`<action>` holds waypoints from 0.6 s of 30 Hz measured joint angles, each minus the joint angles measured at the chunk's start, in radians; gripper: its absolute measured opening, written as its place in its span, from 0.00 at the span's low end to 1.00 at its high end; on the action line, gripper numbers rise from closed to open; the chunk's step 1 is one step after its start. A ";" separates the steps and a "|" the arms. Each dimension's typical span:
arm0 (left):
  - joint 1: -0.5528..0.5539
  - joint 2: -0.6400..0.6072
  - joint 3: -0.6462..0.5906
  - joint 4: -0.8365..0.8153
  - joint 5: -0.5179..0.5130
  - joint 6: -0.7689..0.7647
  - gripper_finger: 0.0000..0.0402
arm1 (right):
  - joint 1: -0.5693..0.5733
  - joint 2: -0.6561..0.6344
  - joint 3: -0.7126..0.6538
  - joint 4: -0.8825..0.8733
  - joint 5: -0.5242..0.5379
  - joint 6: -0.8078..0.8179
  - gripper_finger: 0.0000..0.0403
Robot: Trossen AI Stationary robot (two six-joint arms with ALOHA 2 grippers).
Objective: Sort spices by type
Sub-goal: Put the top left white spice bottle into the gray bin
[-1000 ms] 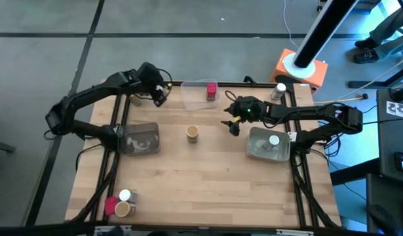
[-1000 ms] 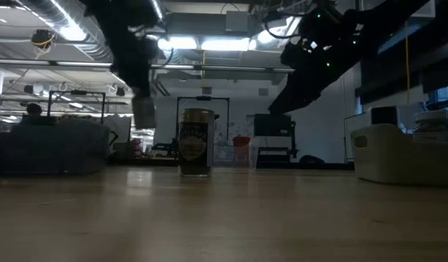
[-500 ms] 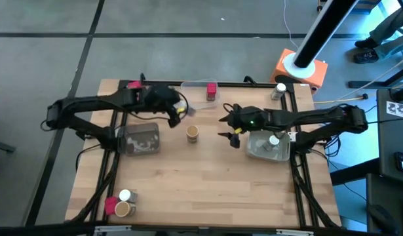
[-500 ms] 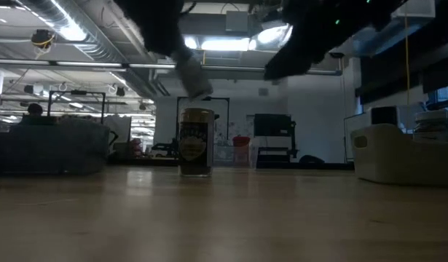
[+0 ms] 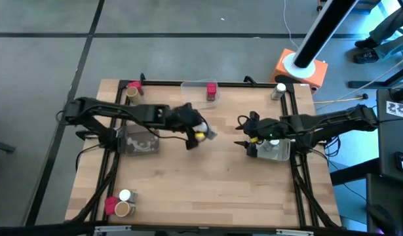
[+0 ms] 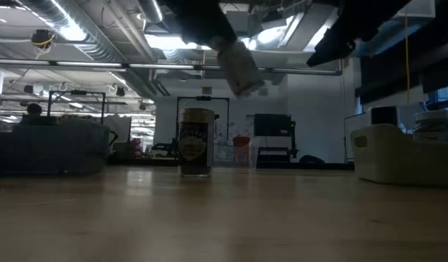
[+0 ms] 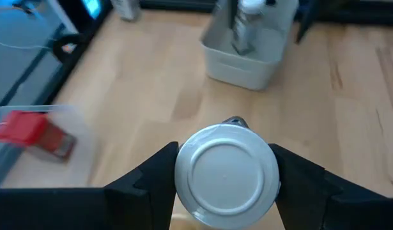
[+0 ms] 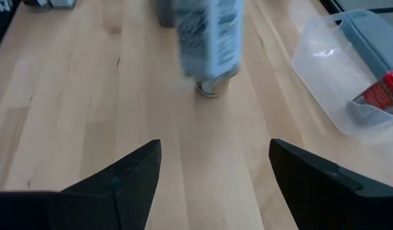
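1. Left gripper (image 5: 202, 133) near mid-tabletop (image 5: 208, 190), pinching a clear jar with white cap (image 7: 226, 177) between its fingers (image 7: 151, 185), lifted clear of the wood.
2. Held jar (image 6: 238, 65) tilted in the low view, hanging above and just to one side of the tan-brown cylinder (image 6: 196, 142).
3. That cylinder upright on the tabletop, almost directly beneath the left gripper.
4. Right gripper (image 5: 248, 137) spread wide and empty, poised just off the left edge of the grey bin (image 5: 277, 155).
5. Second white-capped jar (image 7: 248, 22) standing inside that bin, just behind the right gripper.
6. Red block (image 5: 211, 91) lying in the clear tray (image 5: 191, 87), well beyond both grippers at the far edge.
7. More spices well apart from both grippers: a tan cylinder (image 5: 131, 94) at the far left corner, a jar (image 5: 280, 89) at the far right corner, a mixed cluster (image 5: 119, 204) at the near left corner.
8. Another grey bin (image 5: 139, 141) beside the left arm.
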 joint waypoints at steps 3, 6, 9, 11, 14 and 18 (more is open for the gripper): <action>-0.028 0.098 0.089 -0.044 0.001 0.003 0.49 | 0.024 0.000 0.000 -0.022 0.029 0.014 0.72; -0.049 0.188 0.159 -0.069 0.001 0.024 0.49 | 0.051 0.000 -0.018 -0.016 0.085 0.015 0.72; -0.064 0.266 0.206 -0.092 0.005 0.029 0.49 | 0.069 0.001 -0.045 -0.009 0.122 0.023 0.72; -0.071 0.304 0.219 -0.092 0.008 0.029 0.49 | 0.071 0.001 -0.073 0.006 0.124 0.045 0.72; -0.076 0.350 0.225 -0.090 0.021 0.029 0.49 | 0.070 0.001 -0.113 0.030 0.119 0.079 0.72; -0.076 0.398 0.225 -0.089 0.023 0.029 0.49 | 0.069 0.001 -0.161 0.077 0.104 0.097 0.72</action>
